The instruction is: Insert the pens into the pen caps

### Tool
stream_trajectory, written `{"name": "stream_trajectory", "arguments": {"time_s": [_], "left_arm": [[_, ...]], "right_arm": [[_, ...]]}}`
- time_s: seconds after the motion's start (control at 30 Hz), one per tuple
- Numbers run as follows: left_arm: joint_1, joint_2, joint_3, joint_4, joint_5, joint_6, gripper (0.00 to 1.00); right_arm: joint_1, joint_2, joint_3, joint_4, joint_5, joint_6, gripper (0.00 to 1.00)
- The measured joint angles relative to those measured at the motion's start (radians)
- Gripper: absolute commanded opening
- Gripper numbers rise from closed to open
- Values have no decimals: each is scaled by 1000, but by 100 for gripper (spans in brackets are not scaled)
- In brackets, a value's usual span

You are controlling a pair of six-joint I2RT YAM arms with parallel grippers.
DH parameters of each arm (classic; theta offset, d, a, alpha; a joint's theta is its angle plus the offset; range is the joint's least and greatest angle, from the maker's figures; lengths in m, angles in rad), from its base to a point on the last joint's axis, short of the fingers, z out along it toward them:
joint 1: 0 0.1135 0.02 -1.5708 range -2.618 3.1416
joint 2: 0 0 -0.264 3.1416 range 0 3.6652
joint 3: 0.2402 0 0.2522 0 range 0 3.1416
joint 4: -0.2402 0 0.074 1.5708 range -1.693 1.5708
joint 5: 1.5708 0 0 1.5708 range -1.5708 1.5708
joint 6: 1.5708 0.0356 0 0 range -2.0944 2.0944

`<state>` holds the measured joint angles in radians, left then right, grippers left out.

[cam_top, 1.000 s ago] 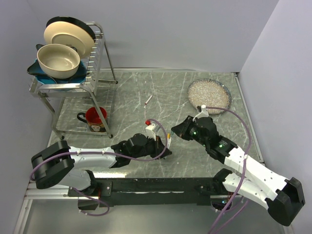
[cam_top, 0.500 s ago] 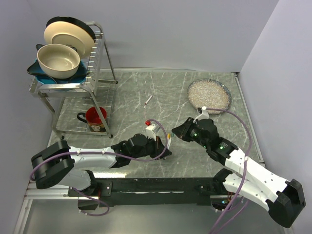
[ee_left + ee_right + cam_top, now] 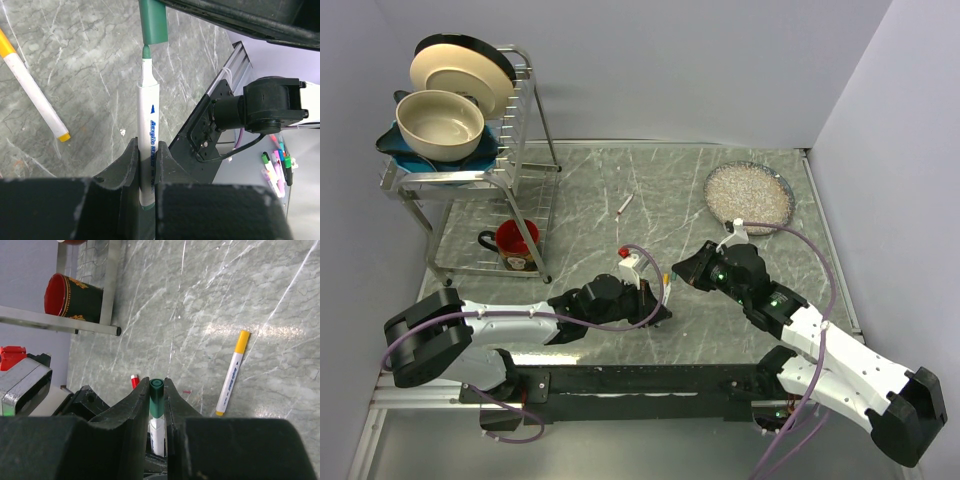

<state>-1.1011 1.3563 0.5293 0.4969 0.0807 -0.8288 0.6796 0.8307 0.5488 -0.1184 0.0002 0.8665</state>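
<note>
Near the table's [image 3: 580,170] front edge, the left gripper [image 3: 148,151] was clamped on the white barrel of a green pen [image 3: 148,120], whose tip pointed away from the wrist. Opposite it, the right gripper [image 3: 156,388] was closed tight on the dark green cap [image 3: 156,399]. In the left wrist view the pen's green tip sat right at the cap's mouth, with the whole barrel outside it; whether the tip had gone in could not be told.

Just beside the two grippers a yellow pen [image 3: 230,376] lay flat on the marble, wearing its yellow-orange cap. A red top sat on the white block on the left gripper's wrist.

Farther back, a red mug [image 3: 516,240] stood on the low shelf of a metal rack [image 3: 525,110]. A third pen [image 3: 624,204] lay alone mid-table, too small to show its tip. A round dish [image 3: 749,196] of pale grains sat at the far right.
</note>
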Motion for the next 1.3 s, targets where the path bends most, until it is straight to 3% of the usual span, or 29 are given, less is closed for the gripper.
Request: {"name": "stream_trajectory", "arguments": {"time_s": [1.03,1.3], "left_arm": [[0,-6,0,-9,-6,0,1],[-2,-6,0,-38,-7,1,1]], "right_arm": [[30,-7,-30,31,14,-20,0],[89,-58,-112,85,39,18,0]]}}
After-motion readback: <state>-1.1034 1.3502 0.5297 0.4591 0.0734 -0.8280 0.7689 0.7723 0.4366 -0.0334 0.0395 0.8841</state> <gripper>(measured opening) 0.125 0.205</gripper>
